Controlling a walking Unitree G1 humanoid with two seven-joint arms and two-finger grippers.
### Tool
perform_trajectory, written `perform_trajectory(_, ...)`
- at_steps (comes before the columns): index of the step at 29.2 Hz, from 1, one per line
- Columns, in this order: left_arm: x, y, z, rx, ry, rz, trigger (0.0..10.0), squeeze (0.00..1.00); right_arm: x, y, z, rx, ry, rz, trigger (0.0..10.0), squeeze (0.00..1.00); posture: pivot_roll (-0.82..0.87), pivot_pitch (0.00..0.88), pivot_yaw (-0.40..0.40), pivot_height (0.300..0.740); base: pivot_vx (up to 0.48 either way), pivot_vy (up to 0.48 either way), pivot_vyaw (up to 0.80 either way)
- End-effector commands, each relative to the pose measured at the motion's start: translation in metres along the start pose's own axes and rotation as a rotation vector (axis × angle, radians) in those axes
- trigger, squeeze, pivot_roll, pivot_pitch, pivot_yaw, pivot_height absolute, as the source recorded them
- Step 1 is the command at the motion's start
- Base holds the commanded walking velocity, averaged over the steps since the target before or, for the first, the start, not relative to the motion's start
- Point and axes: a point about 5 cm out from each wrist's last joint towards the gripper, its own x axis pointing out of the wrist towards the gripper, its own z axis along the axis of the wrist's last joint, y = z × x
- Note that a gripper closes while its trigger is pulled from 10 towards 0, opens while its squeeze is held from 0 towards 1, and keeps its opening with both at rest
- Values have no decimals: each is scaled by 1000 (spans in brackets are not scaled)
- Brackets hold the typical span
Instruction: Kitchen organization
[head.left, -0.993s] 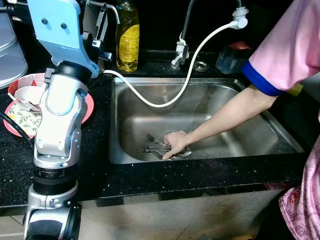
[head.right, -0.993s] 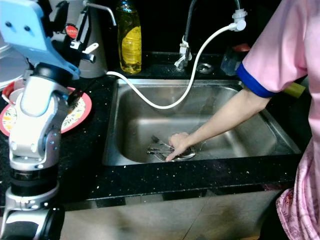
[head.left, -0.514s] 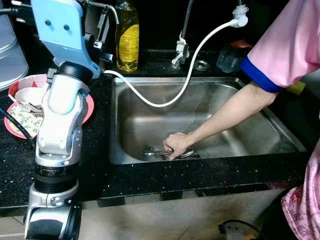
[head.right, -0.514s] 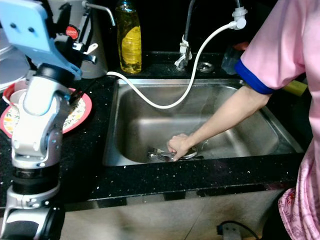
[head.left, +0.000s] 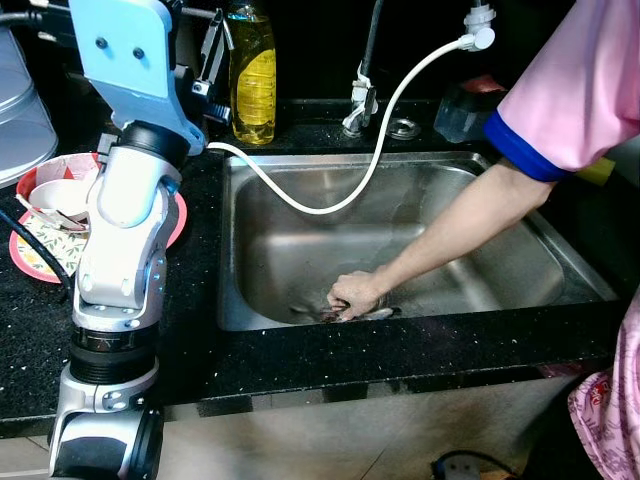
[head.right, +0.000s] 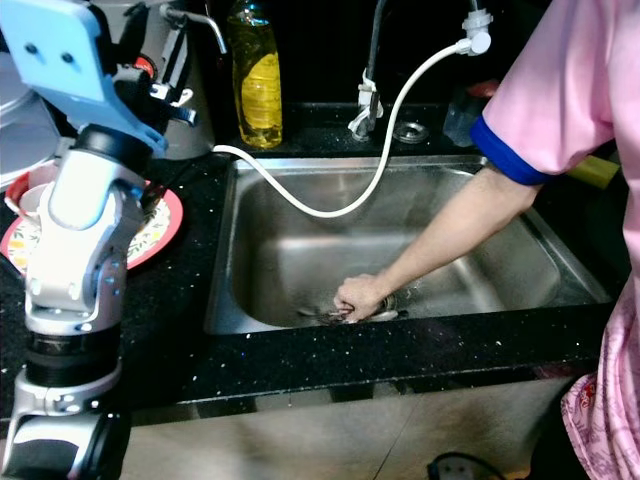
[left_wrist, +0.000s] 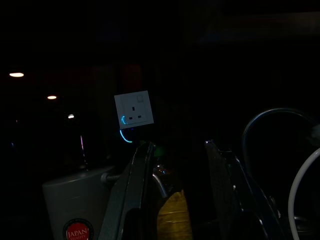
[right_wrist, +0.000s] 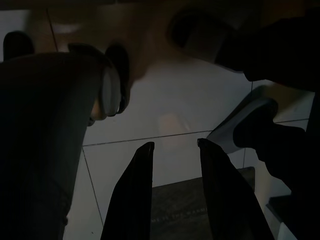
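A person's hand (head.left: 352, 294) reaches into the steel sink (head.left: 250, 215) and closes over several pieces of cutlery (head.left: 378, 313) on its bottom near the front wall. My left arm is raised at the sink's left. Its left gripper (left_wrist: 177, 145) stands open and empty in the air, in front of the yellow dish-soap bottle (head.left: 253, 75) on the back counter, apart from it. My right gripper (right_wrist: 175, 144) hangs open over pale floor tiles with nothing between its fingers.
A white hose (head.left: 372, 165) runs from the tap (head.left: 362, 95) across the sink to the left counter. Red plates (head.left: 32, 258) with a bowl (head.left: 58, 196) lie on the black counter behind my left arm. A grey urn (head.right: 185, 125) stands beside the bottle.
The person's hand has stayed on the cutlery near the sink's front wall. My left arm has barely moved; the view has shifted slightly.
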Motion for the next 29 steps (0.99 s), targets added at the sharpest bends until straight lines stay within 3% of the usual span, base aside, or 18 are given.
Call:
perform_trajectory(1,0,-2,-1,1,1,-5,10000,0,0,0,2,-14,-9,0,10000,0,207,0,-30,740,0,0,0)
perform_trajectory(6,-1,-2,-1,0,2,-5,10000,0,0,1,6,1,-18,-2,10000,0,213,0,-34,740,0,0,0)
perform_trajectory(29,-2,-5,-8,-3,22,-13,10000,0,0,-5,5,-93,-19,-10,10000,0,206,0,-28,740,0,0,0)
